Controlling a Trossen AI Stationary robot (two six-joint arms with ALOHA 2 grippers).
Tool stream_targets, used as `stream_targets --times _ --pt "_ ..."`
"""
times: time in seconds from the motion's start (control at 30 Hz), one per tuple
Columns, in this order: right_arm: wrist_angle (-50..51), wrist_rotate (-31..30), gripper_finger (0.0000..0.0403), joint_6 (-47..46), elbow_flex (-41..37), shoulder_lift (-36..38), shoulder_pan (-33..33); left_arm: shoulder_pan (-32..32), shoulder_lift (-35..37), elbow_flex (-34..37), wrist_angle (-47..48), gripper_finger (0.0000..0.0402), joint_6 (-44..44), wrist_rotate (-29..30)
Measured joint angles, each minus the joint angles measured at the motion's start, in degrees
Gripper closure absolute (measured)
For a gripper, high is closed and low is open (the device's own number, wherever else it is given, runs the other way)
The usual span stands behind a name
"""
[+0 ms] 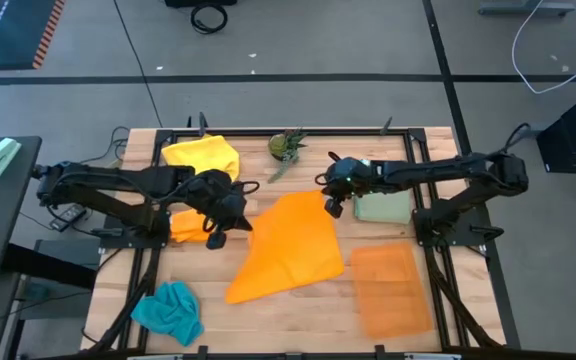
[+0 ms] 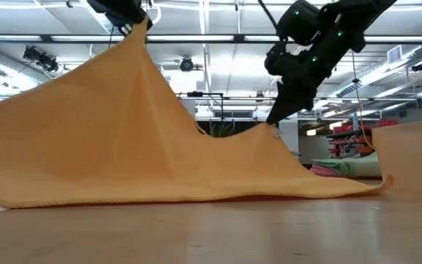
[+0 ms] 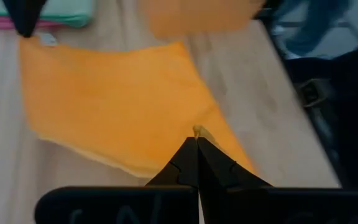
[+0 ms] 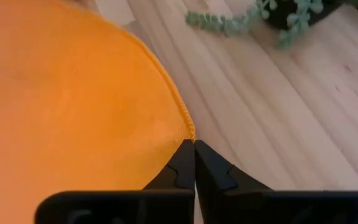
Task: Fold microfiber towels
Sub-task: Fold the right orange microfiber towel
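Note:
An orange microfiber towel (image 1: 288,250) is spread in the middle of the table. Two of its corners are raised and its near edge (image 2: 196,196) lies on the wood. My left gripper (image 3: 196,138) is shut on the higher corner, at the towel's left side (image 1: 240,222). My right gripper (image 4: 193,147) is shut on the lower corner at the towel's far right (image 1: 330,205). In the low view the cloth forms two peaks, a tall one under my left gripper (image 2: 134,28) and a low one under my right gripper (image 2: 273,125). My left gripper pinches one corner of the orange towel (image 3: 197,130) between its two fingertips, coming slanting down from the table's left. That corner is lifted high and the cloth slopes down from it to the table. My right gripper pinches another corner by its hemmed tip (image 4: 190,134) between its two fingertips, slanting down from the table's right. This corner is raised a little, and the cloth sags between the two holds.
A yellow towel (image 1: 203,155) lies at the far left, an orange-yellow one (image 1: 186,225) under my left arm, and a teal one (image 1: 168,310) at the near left. A pale green towel (image 1: 383,208), a stack of folded light-orange towels (image 1: 393,290) and a small plant (image 1: 286,145) stand around.

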State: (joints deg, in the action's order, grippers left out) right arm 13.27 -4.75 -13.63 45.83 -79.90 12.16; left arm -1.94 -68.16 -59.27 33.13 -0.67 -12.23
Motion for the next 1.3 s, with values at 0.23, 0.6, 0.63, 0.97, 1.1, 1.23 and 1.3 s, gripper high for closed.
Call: stream_targets --times 0.23,0.6,0.63,0.97,1.1,1.23,1.3 --pt "7.75 3.22 0.0296 4.02 7.55 -2.49 4.37 3.28 -0.79 0.81 2.02 0.0398 0.48 5.41" --pt "20.58 3.81 0.0177 0.76 18.32 -1.38 -8.07 7.59 -0.73 7.62 3.70 0.0398 0.24 5.42" --pt "19.79 3.79 0.0177 -0.40 16.93 -1.46 -11.21 7.58 -0.73 8.38 3.36 0.0399 0.21 5.41" --pt "-19.22 -8.27 0.0189 -5.62 8.24 -13.02 -33.22 8.35 -0.73 9.94 2.39 0.0397 -5.68 4.46" --pt "-19.36 -9.48 0.0202 -5.80 14.32 -21.85 -33.78 8.96 -0.73 9.92 2.69 0.0397 -5.61 4.49" --pt "-3.86 -8.41 0.0217 -5.48 23.05 -27.75 -33.85 9.18 -0.73 9.88 3.23 0.0397 -3.51 4.44" --pt "8.00 -9.16 0.0229 -7.09 25.07 -28.55 -33.85 8.90 -0.73 9.84 5.50 0.0396 -2.49 4.45"
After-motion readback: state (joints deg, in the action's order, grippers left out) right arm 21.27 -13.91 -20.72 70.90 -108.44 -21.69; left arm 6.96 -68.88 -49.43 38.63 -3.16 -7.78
